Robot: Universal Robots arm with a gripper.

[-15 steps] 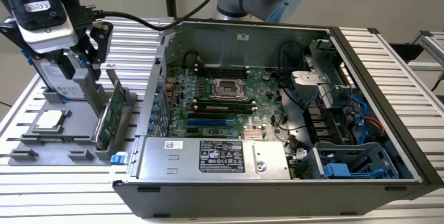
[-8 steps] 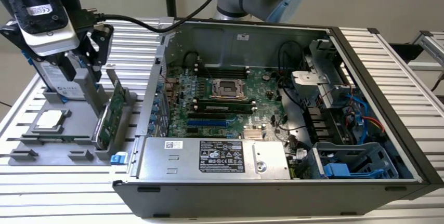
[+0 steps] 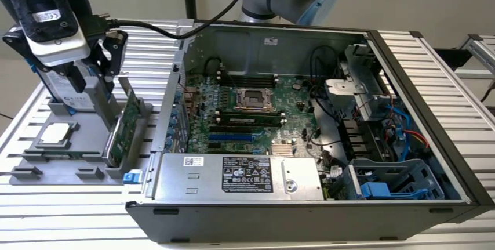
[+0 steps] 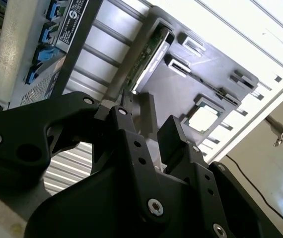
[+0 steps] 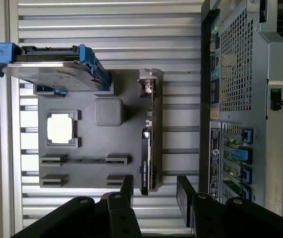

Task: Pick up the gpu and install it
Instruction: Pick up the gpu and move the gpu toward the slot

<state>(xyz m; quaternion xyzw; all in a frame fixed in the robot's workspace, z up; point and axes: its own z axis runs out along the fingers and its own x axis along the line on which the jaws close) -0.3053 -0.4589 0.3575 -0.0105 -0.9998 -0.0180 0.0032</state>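
The gpu (image 3: 124, 125) stands on its long edge in a slot of the grey parts holder (image 3: 54, 166), left of the open computer case in the exterior view. Its green board faces the case. My gripper (image 3: 97, 73) hangs just above the holder, over the card's far end. In the first wrist view the gpu (image 5: 146, 148) is a thin edge-on strip, and my gripper (image 5: 156, 193) is open with its fingers either side of that line and nothing between them. In the second wrist view the gripper (image 4: 149, 134) hovers above the gpu (image 4: 149, 54), apart from it.
A silver hard drive in a blue frame (image 5: 52, 67) and a small square CPU chip (image 5: 61, 128) share the holder. The open computer case (image 3: 325, 116) with its motherboard (image 3: 247, 111) fills the exterior view's right. A slatted metal table (image 3: 69, 215) carries everything.
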